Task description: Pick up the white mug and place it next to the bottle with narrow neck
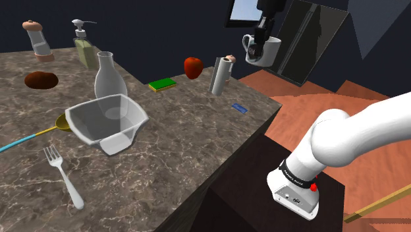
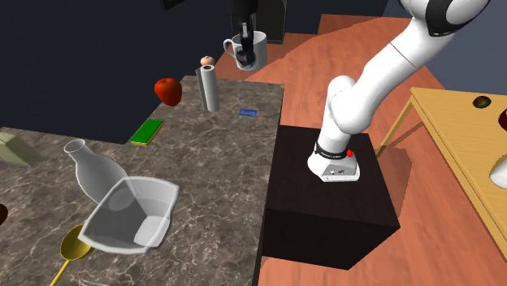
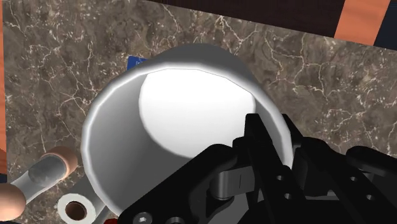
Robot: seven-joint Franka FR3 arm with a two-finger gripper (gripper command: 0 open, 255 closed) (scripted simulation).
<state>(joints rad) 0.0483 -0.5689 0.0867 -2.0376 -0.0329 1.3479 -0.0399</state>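
My black gripper [image 1: 260,45] is shut on the rim of the white mug [image 1: 268,51] and holds it in the air, well above the far corner of the marble counter [image 1: 197,132]. The second exterior view has the mug [image 2: 254,50] hanging under the gripper [image 2: 246,42], its handle toward that view's left. Seen from the wrist, the mug [image 3: 184,108] opens upward, and one finger [image 3: 264,143] reaches inside its wall. The narrow-necked clear bottle [image 1: 109,76] stands far off on the counter, behind a clear pouring bowl [image 1: 105,122]; the bottle [image 2: 88,169] is upright.
On the counter lie a fork [image 1: 62,174], a yellow spoon [image 1: 60,122], a green sponge [image 1: 162,84], a red apple [image 1: 193,66], a grey shaker [image 1: 220,76] and a blue card [image 1: 239,107]. A soap dispenser [image 1: 82,46] stands at the back. The dark stand [image 2: 333,203] adjoins the counter.
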